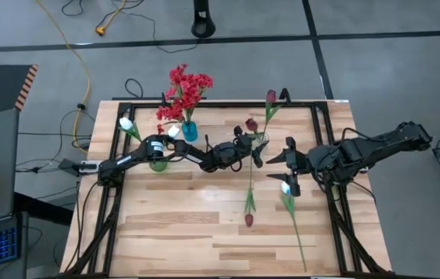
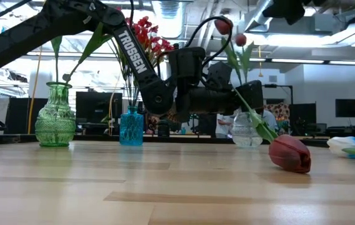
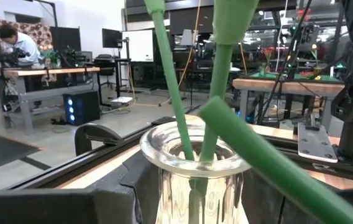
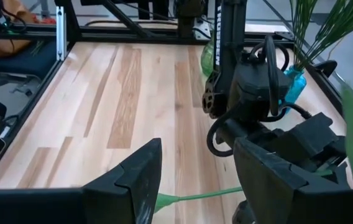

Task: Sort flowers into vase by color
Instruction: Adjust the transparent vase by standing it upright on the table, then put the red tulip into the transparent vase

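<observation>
My left gripper (image 1: pixel 252 153) is part open at the stem of a dark maroon tulip beside a clear vase (image 3: pixel 192 162) that holds two maroon tulips (image 1: pixel 271 97). The leaning tulip's blossom (image 2: pixel 290 153) lies on the table. My right gripper (image 1: pixel 290 169) is open above a white tulip (image 1: pixel 286 187) that lies flat on the table; the maroon tulip's green stem (image 4: pixel 195 196) shows between the fingers, untouched. A green vase (image 1: pixel 158 163) holds white tulips (image 1: pixel 127 124). A blue vase (image 1: pixel 189 132) holds red blossoms (image 1: pixel 185 89). The maroon tulip's stem lies loose across my left gripper near its cut end (image 3: pixel 212 111), which stands by the clear vase's rim. The fingers themselves hide the place of contact. The stem (image 2: pixel 252 115) slants down from the gripper, and the blossom (image 1: pixel 249 219) rests on the table.
The three vases stand in a row near the table's far edge. A black metal frame (image 1: pixel 324 116) runs around the tabletop. Bare wood lies toward the near edge (image 1: pixel 181 240). A person (image 3: pixel 15 40) sits at a desk in the room beyond.
</observation>
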